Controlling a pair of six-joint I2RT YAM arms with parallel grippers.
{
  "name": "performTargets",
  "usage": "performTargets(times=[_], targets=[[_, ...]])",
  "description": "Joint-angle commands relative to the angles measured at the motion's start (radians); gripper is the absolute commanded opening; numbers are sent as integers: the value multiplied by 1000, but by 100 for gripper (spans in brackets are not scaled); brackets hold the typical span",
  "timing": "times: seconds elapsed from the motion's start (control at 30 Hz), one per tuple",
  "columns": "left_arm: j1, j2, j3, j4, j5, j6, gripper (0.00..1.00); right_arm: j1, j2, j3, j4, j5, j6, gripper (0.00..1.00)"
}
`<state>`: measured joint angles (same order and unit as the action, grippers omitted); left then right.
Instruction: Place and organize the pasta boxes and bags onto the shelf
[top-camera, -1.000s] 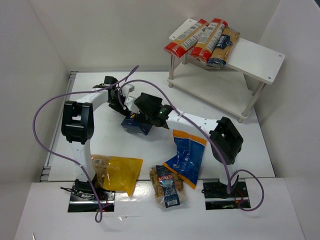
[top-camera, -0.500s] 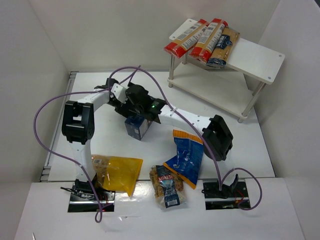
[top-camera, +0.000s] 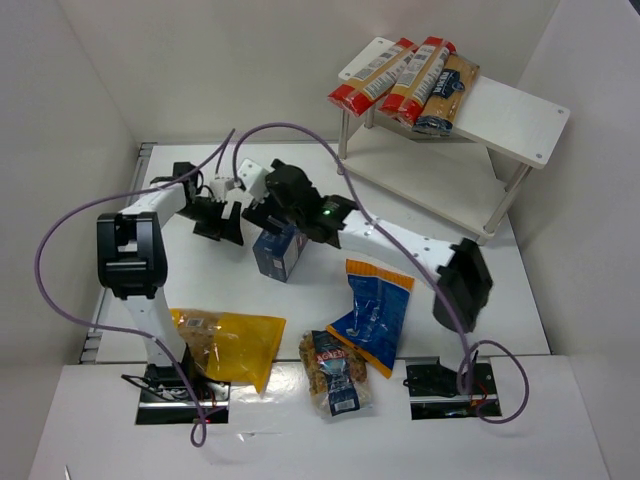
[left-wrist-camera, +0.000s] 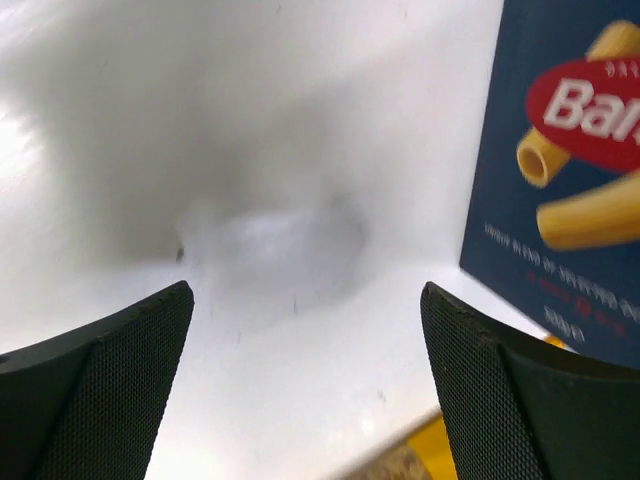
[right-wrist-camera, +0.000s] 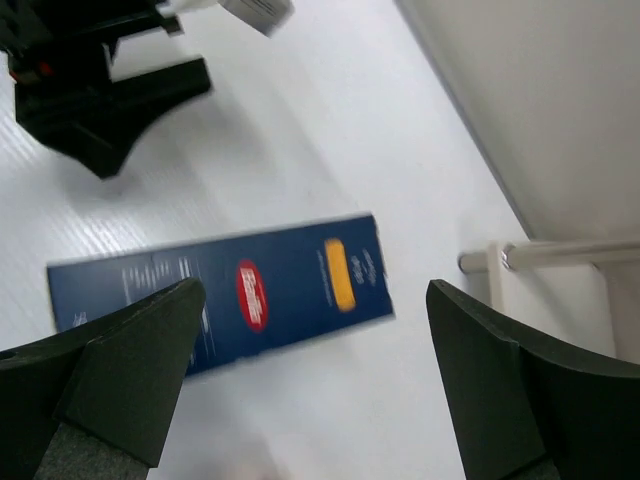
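The dark blue pasta box (top-camera: 277, 254) stands on its long narrow side on the white table, free of both grippers. It shows at the right in the left wrist view (left-wrist-camera: 565, 170) and from above in the right wrist view (right-wrist-camera: 225, 292). My left gripper (top-camera: 224, 218) is open and empty just left of the box (left-wrist-camera: 305, 295). My right gripper (top-camera: 275, 212) is open, hovering above the box (right-wrist-camera: 315, 290). The yellow bag (top-camera: 226, 345), the blue bag with the orange top (top-camera: 372, 312) and the small clear bag (top-camera: 335, 373) lie near the front. The white shelf (top-camera: 520, 118) stands at the back right.
Three long spaghetti packs (top-camera: 405, 78) lie on the left of the shelf's top board. A shelf leg (right-wrist-camera: 545, 255) shows in the right wrist view. White walls close in the table on the left, back and right. Purple cables loop above both arms.
My left gripper has drawn back to the left, away from the box. The box has gone from lying tilted between the grippers to standing on its long narrow side alone. My right arm has shifted slightly.
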<state>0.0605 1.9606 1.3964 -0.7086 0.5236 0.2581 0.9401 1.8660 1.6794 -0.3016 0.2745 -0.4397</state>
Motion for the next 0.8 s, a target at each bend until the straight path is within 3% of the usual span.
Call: performTargets(times=[0.0, 0.17, 0.3, 0.47, 0.53, 0.77], targets=[[-5, -193, -37, -22, -82, -49, 100, 6, -238, -129, 44, 40, 61, 100], [-28, -394, -51, -22, -82, -111, 100, 6, -447, -335, 52, 72, 101, 100], [-88, -476, -51, -43, -60, -96, 100, -52, -588, -481, -31, -15, 76, 100], [-203, -476, -40, -39, -50, -95, 100, -292, -781, -618, -103, -151, 76, 100], [-232, -488, -40, 3, -62, -137, 100, -333, -835, -655, -113, -162, 76, 100], [-364, -476, -30, 110, -240, -273, 100, -561, -1047, -794, -113, -233, 108, 100]])
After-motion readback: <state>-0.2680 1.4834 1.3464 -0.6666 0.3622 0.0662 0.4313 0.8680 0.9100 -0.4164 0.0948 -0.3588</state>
